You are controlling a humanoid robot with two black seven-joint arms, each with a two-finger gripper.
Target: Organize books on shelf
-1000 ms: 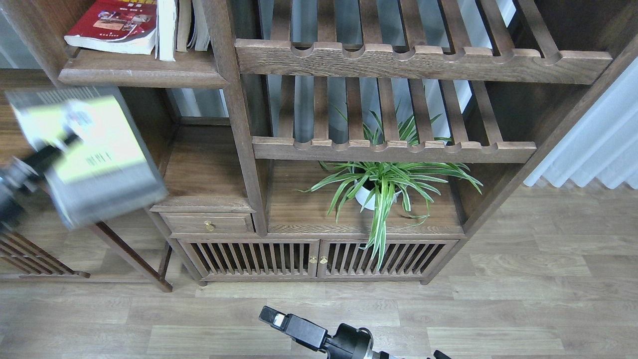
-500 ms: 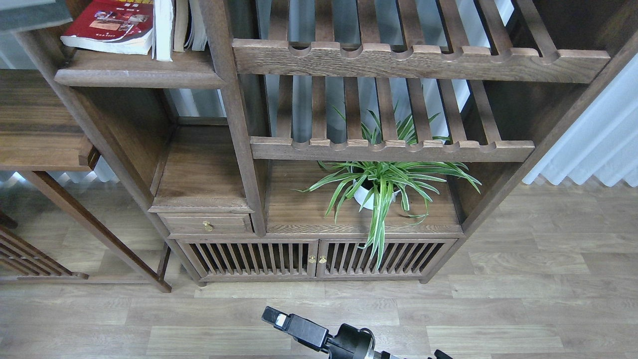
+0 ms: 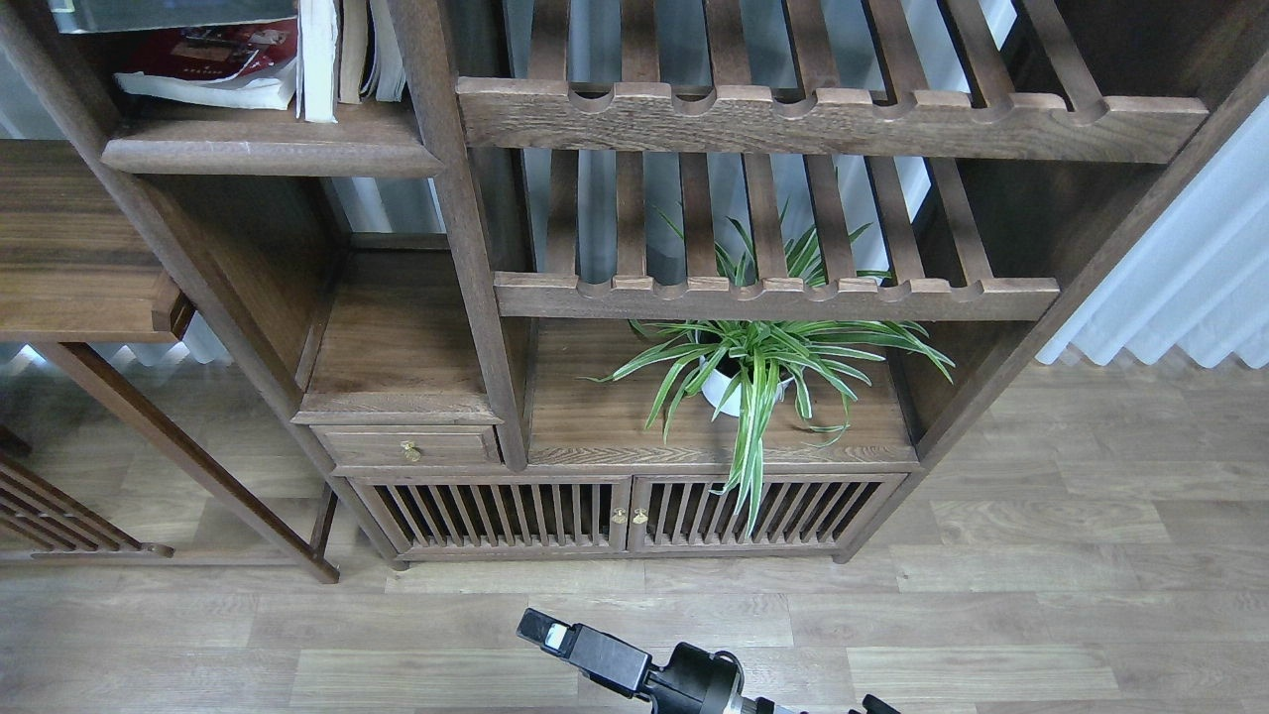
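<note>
Hovering above the red paperback [image 3: 213,64] on the dark-brown wooden shelf [image 3: 268,154], the grey-black book [image 3: 169,14] is lying flat, long axis sideways. Left fingers are out of view; right gripper [image 3: 540,628] is sitting far below, state indiscernible.

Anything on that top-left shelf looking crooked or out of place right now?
Yes: the red paperback lies flat on the dark-brown wooden shelf while the white paperback beside it stands upright. A grey-black book sits partly over the red one.
</note>
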